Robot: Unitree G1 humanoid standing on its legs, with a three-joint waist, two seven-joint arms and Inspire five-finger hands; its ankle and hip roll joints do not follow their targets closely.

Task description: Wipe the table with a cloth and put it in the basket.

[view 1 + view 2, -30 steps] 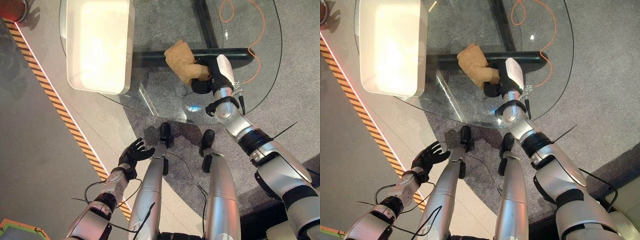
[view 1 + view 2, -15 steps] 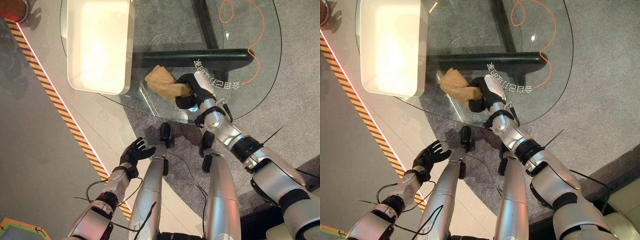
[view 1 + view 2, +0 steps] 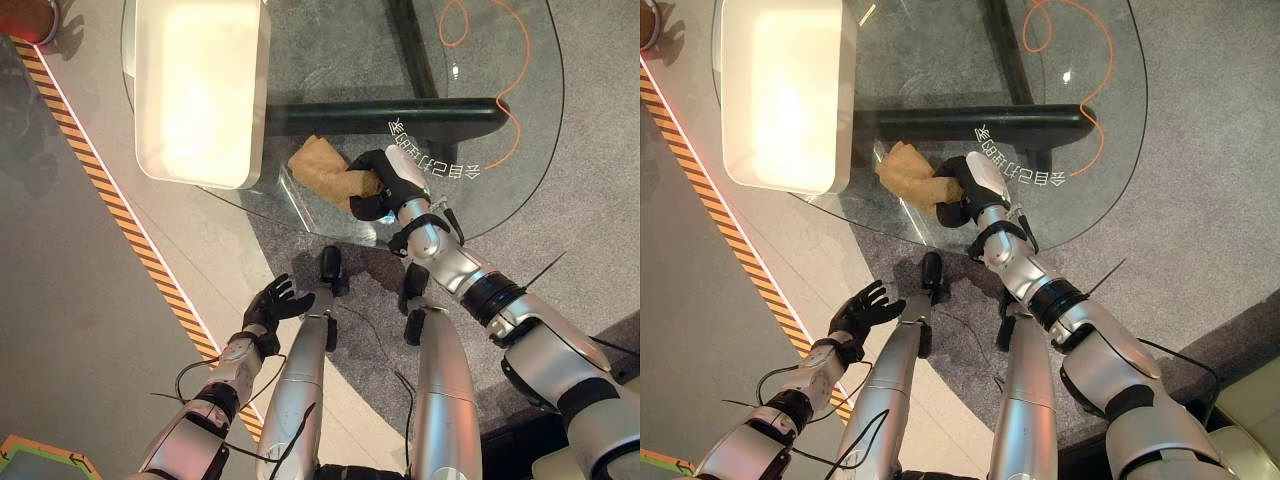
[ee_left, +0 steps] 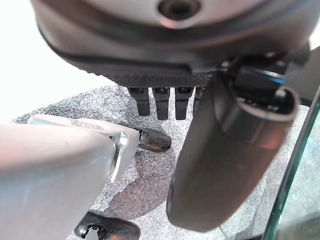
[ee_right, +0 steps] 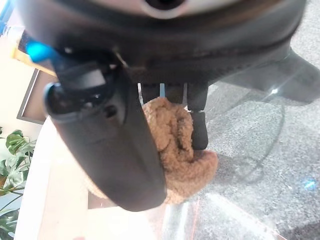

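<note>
A tan cloth (image 3: 322,165) lies bunched on the glass table (image 3: 340,70), near its front edge and just right of the white basket (image 3: 198,85). My right hand (image 3: 383,182) is shut on the cloth's right end, and its wrist view shows the fingers curled round the fuzzy cloth (image 5: 177,145) against the glass. My left hand (image 3: 272,303) hangs low beside the table, below its front edge, with fingers spread and holding nothing.
The white rectangular basket stands on the table's left part. An orange cable (image 3: 510,70) winds over the glass at the far right. A black table frame bar (image 3: 400,112) runs below the top. An orange-black striped tape line (image 3: 120,220) crosses the floor at left.
Over the last second my right hand dragged the cloth from the table's middle toward the front edge and leftward. Since half a second ago it has barely shifted. The left hand stayed put.
</note>
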